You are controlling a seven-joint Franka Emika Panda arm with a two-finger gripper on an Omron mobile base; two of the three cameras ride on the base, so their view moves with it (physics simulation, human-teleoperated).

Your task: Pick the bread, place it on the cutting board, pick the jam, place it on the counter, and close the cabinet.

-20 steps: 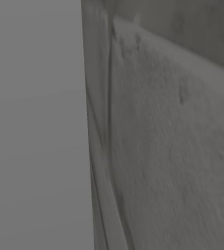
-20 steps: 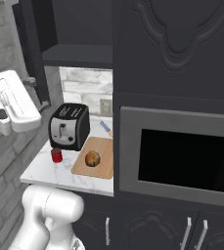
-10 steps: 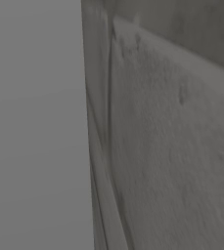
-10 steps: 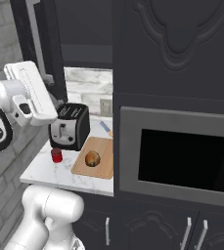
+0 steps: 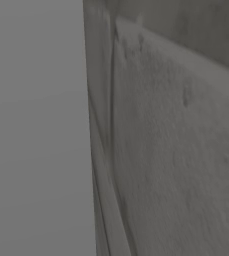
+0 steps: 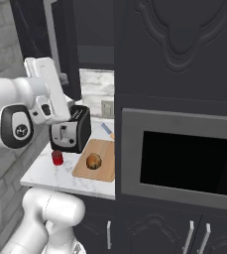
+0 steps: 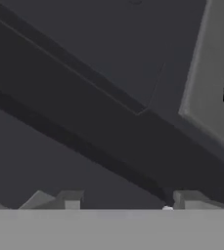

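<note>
The round brown bread (image 6: 93, 161) lies on the wooden cutting board (image 6: 102, 149) on the marble counter (image 6: 45, 173). The red jam jar (image 6: 57, 158) stands on the counter just left of the board, in front of the toaster. Above them the upper cabinet (image 6: 92, 30) is open, its dark door (image 6: 35, 30) swung out to the left. My white arm (image 6: 48, 92) reaches up in front of the toaster toward that door. In the hand view my gripper (image 7: 128, 202) is open with nothing between its fingertips (image 7: 72, 200), facing dark cabinet panels at close range.
A black toaster (image 6: 73, 131) stands at the back of the counter, with a small blue-handled tool (image 6: 107, 130) beside it. A built-in microwave (image 6: 184, 158) and tall dark cabinets are on the right. A grey brick wall (image 6: 1, 39) closes the left side, and a blurred grey wall (image 5: 176, 150) is close by.
My arm has swung from the far left toward the right and upward, now standing in front of the toaster near the open cabinet door. Bread, jam and board have not moved.
</note>
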